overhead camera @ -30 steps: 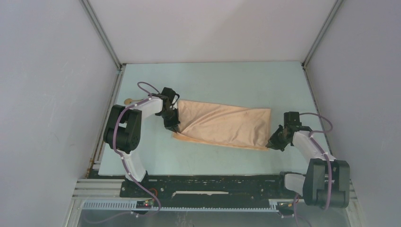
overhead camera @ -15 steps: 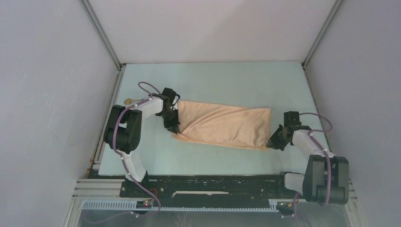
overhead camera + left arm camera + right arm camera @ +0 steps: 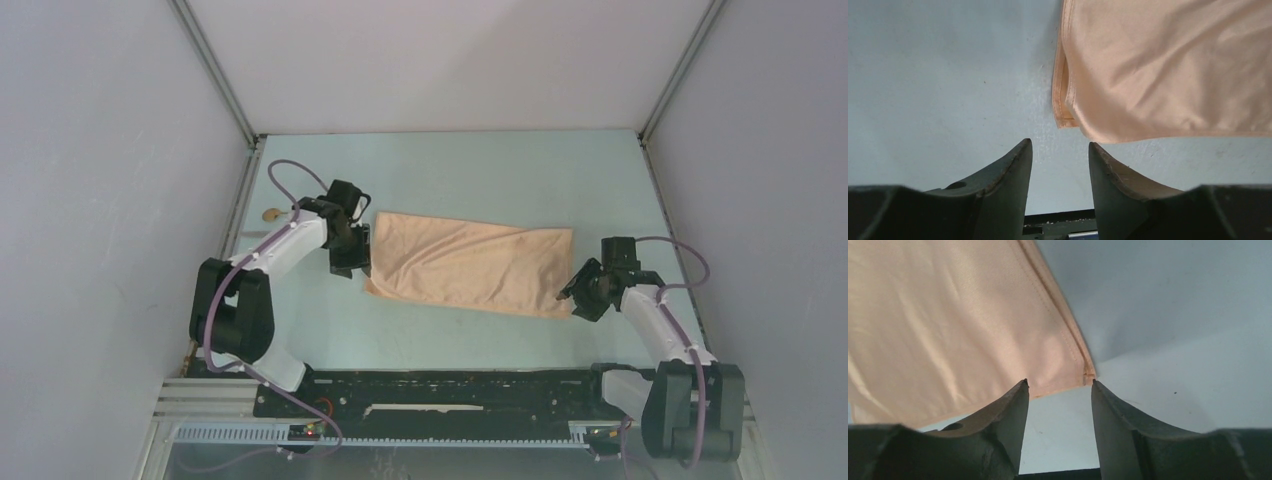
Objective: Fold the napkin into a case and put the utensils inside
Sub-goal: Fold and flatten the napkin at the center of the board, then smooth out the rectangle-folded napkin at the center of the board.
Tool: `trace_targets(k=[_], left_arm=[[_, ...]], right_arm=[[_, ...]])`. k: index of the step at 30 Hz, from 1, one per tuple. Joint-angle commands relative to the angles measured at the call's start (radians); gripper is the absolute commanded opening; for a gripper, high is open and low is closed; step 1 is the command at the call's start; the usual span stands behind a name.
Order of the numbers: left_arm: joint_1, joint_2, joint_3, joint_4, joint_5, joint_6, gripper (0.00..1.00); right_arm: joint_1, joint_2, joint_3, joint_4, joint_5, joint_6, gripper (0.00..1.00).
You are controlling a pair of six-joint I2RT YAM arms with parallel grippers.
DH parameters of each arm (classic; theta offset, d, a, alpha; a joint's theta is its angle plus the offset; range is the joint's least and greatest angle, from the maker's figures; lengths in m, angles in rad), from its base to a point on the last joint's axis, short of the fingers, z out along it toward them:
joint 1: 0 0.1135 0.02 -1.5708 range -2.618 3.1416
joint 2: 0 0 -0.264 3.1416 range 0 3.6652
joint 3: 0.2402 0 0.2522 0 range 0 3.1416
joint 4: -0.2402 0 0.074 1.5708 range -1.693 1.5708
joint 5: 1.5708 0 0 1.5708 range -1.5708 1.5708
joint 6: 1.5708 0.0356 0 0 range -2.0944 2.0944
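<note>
The peach napkin (image 3: pixel 470 265) lies flat on the table, folded double into an oblong with layered edges at its left end (image 3: pixel 1063 100). My left gripper (image 3: pixel 357 262) is open just off its left near corner, with only table between the fingers (image 3: pixel 1060 145). At the right near corner, which sits at the fingertips (image 3: pixel 1059 382), my right gripper (image 3: pixel 572 296) is open too and holds nothing. Of the utensils, a gold round spoon bowl (image 3: pixel 270 213) shows at the far left; its handle is hidden behind the left arm's cable.
Grey walls close in the pale blue table (image 3: pixel 450 170) on three sides. A black rail (image 3: pixel 430 385) with both arm bases runs along the near edge. The left arm's purple cable (image 3: pixel 290 175) loops above the spoon.
Both grippers have opened and let go of the napkin's near corners. The left arm drew back to the left, and the raised left edge dropped flat. The right gripper backed off slightly.
</note>
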Motion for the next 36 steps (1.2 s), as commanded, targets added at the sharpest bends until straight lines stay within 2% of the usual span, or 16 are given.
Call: trace_targets(k=[1,4,6,7,8,15,24,28,36], left_arm=[[-0.003,0.011,-0.033,0.02,0.038,0.026,0.53],[0.026,0.004,-0.065,0.12,0.153,0.074,0.59],[0.063,0.025,-0.071,0.159,0.283,0.077,0.8],[0.073,0.042,-0.068,0.169,0.326,0.074,0.86],[0.077,0.052,-0.069,0.185,0.34,0.068,0.88],[0.078,0.07,-0.1,0.26,0.375,0.034,0.87],[0.079,0.112,-0.075,0.246,0.405,0.055,0.88],[0.079,0.062,-0.098,0.256,0.442,0.035,0.87],[0.08,-0.039,-0.122,0.222,0.425,0.018,0.85]], right_arm=[[0.055,-0.074,-0.001,-0.023,0.032,0.032,0.58],[0.066,-0.098,0.004,-0.006,0.009,0.008,0.6],[0.066,-0.11,0.003,-0.002,-0.004,-0.008,0.6],[0.067,-0.115,0.003,-0.001,-0.007,-0.012,0.6],[0.066,-0.119,0.004,0.002,-0.007,-0.013,0.6],[0.067,-0.12,0.003,0.009,-0.012,-0.024,0.59],[0.066,-0.154,0.003,0.006,-0.017,-0.024,0.6],[0.066,-0.152,0.003,0.007,-0.02,-0.025,0.61],[0.066,-0.154,0.004,0.007,-0.024,-0.026,0.61]])
